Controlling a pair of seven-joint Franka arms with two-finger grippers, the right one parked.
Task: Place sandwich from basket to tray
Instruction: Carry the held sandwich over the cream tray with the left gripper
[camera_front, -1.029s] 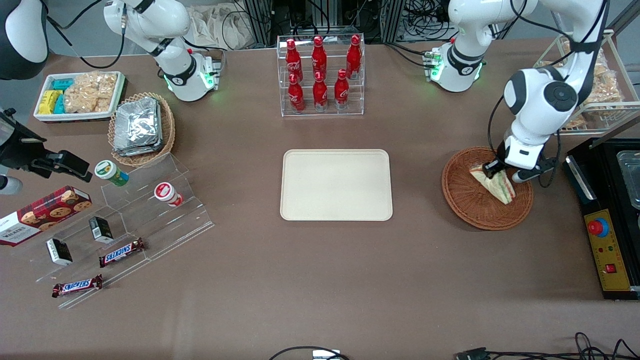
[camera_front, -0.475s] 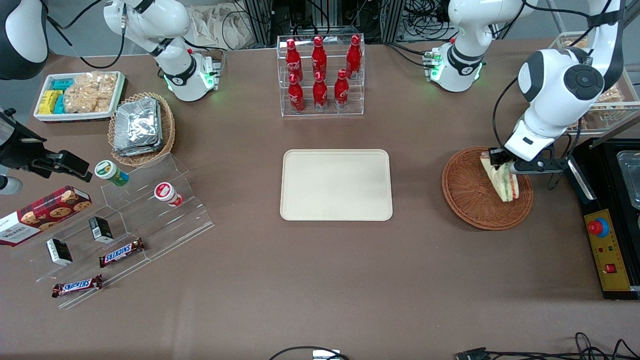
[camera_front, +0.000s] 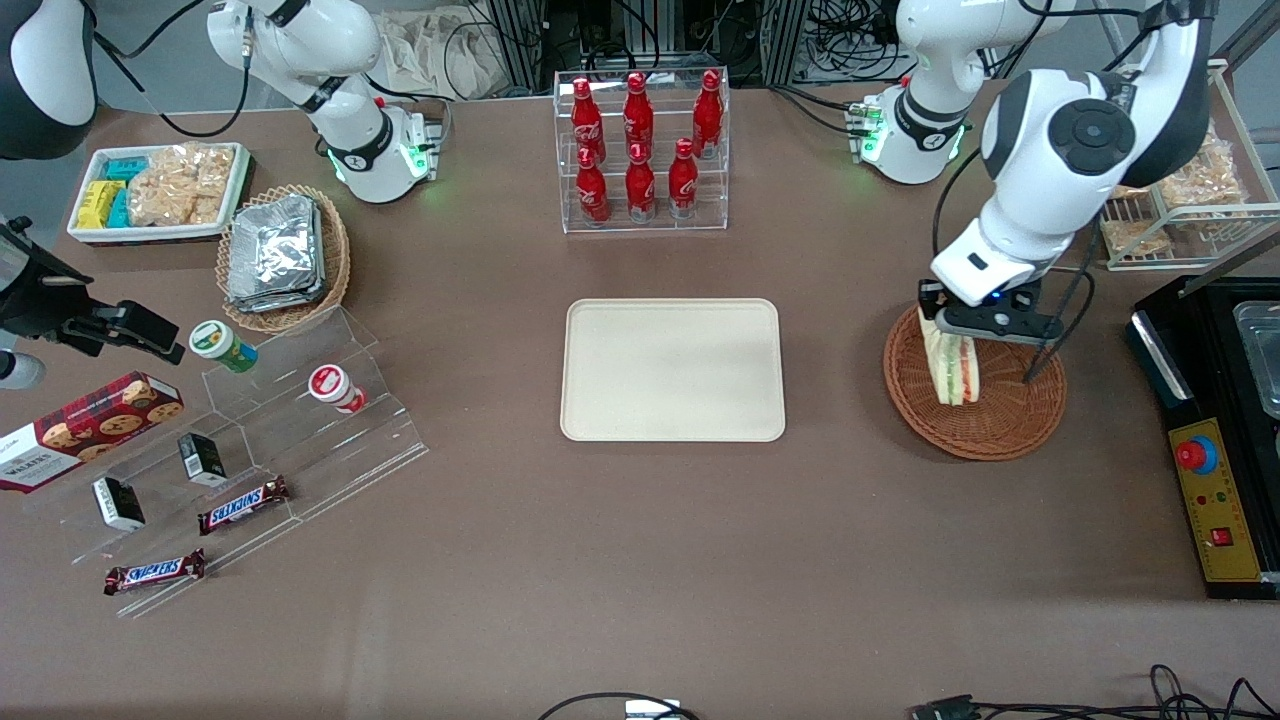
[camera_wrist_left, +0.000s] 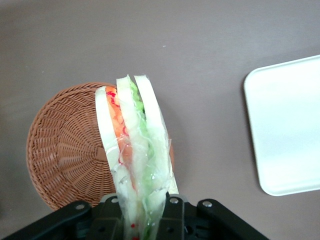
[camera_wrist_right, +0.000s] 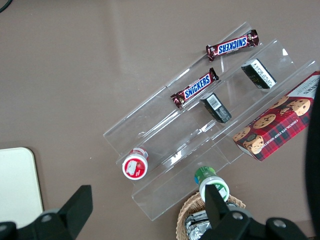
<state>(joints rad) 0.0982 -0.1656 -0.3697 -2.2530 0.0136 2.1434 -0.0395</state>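
since a second ago the gripper (camera_front: 945, 325) has risen out of the basket (camera_front: 1010, 425) and swung toward the tray (camera_front: 672, 369), carrying the sandwich (camera_front: 950, 368) with it; the wedge, which lay tilted on the wicker, now hangs nearly upright, pointing toward six o'clock in the front view.

going from the parked arm's end: the tray lies flat at the table's middle, bare. well apart from it, toward the working arm's end, sits the basket, with the sandwich held above its rim at about ten o'clock from the basket's centre. the jaws are clamped on the sandwich's top end. in the wrist view the sandwich (camera_wrist_left: 132, 150) hangs from the gripper (camera_wrist_left: 142, 212) over the basket (camera_wrist_left: 65, 155), the tray (camera_wrist_left: 290, 130) off to one side.
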